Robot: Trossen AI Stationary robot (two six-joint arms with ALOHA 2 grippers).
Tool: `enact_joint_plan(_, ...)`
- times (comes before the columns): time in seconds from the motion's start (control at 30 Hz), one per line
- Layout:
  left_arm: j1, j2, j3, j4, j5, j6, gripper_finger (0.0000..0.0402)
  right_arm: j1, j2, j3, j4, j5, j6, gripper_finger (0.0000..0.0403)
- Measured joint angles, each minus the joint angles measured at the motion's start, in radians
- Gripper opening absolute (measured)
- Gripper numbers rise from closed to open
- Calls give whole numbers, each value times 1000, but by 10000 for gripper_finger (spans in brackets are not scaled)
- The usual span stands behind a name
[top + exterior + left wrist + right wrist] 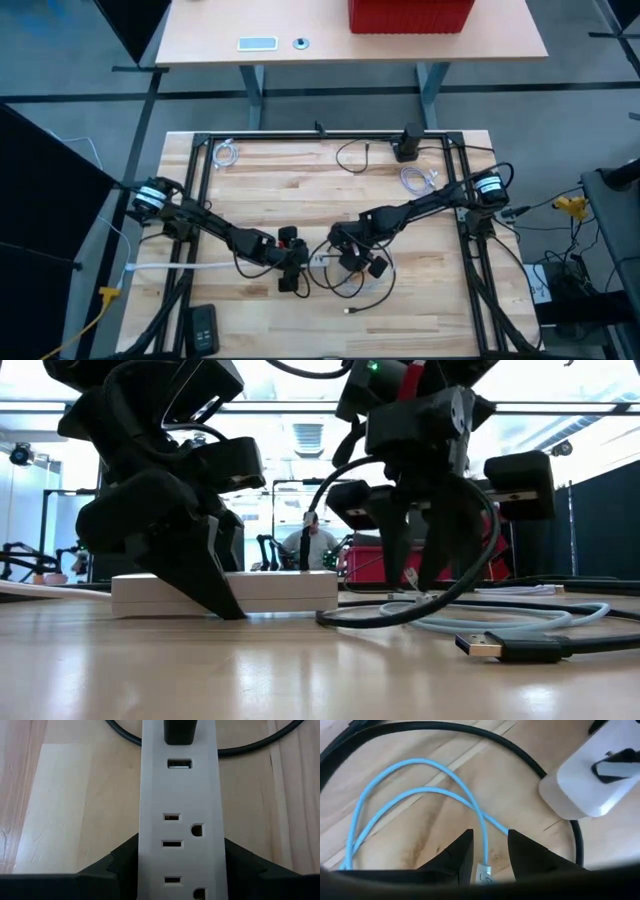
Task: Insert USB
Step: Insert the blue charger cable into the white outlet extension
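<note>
A white power strip [180, 820] lies flat on the wooden table, with my left gripper [180, 870] shut across it. A black plug [179, 732] sits in one USB port, and beside it a USB port [179, 764] is empty. My right gripper [487, 855] is just right of the strip's end [585, 785], part open around the end of a light blue USB cable [410, 785]. In the high view the two grippers [292, 268] [352, 258] meet at the table's middle. My left gripper clamps the power strip's two long sides [142, 855] between its fingers, coming slanting from above and lying across the strip. The strip rests flat on the table. My right gripper has the cable's pale connector end [484, 872] between its fingers, which point down. The connector [410, 575] is raised off the table, and the cable hangs slack below it onto the wood.
A thick black cable [400, 615] loops around the right gripper. A loose black USB plug [490, 647] lies near the front. Coiled white cables [228, 153] [418, 180], a black block [407, 143] and a black handset [203, 328] lie toward the table's edges.
</note>
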Motion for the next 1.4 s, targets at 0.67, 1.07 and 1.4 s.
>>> enact_joint_plan(0.67, 0, 0, 0, 0, -3, 0, 191, 0, 61, 1, -25, 5, 14, 6)
enact_joint_plan(1.07, -1, 0, 0, 0, -3, 16, 191, -13, -102, -17, -318, 149, 71, 1)
enact_joint_plan(1.4, -19, 0, -1, 4, -17, 23, 191, -117, -409, -116, -182, 95, 176, 0)
